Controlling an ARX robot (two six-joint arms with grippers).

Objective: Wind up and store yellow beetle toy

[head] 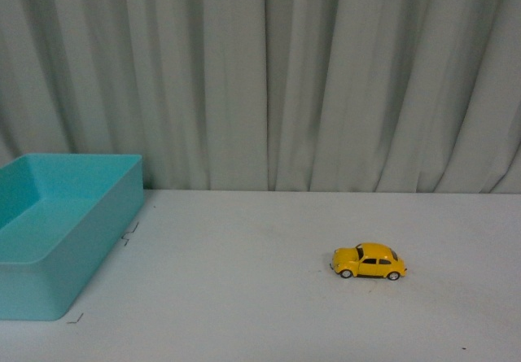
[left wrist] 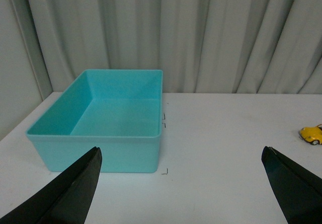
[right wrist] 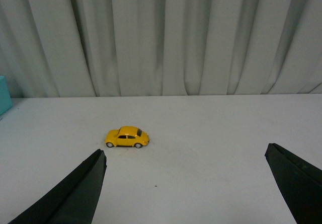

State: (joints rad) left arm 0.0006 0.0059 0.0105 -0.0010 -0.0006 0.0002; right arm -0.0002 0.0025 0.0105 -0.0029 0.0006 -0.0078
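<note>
Backed by a pale pleated curtain (head: 260, 77) across the whole rear. Below that, a white desk (head: 244, 313), bare apart from two things and a few small corner marks (head: 130, 233). At the robot's left, a teal bin (head: 94, 244), open-topped and shown empty inside by the left wrist view. Next in size, the left tool (left wrist: 181, 156), spread wide with nothing in its gap, hovering above the desk and facing the bin. Likewise the right tool (right wrist: 185, 156), gaping wide, gripping nothing, aimed at the patch of desk around the toy. Smallest, the yellow beetle toy (head: 369, 262), upright on its wheels, side-on to the front camera, on the desk toward the robot's right, well apart from the bin and touched by neither tool.

Judged from this: nothing of the task done. No grasp taken, no winding begun as far as can be told, toy outside the bin. Left to do: reach in, most likely with the right tool as the nearer one. Close on the rounded body. Wind the mechanism, probably by dragging the wheels backward on the desk, though no key or spring visible. Then carry across and set down inside the bin.
</note>
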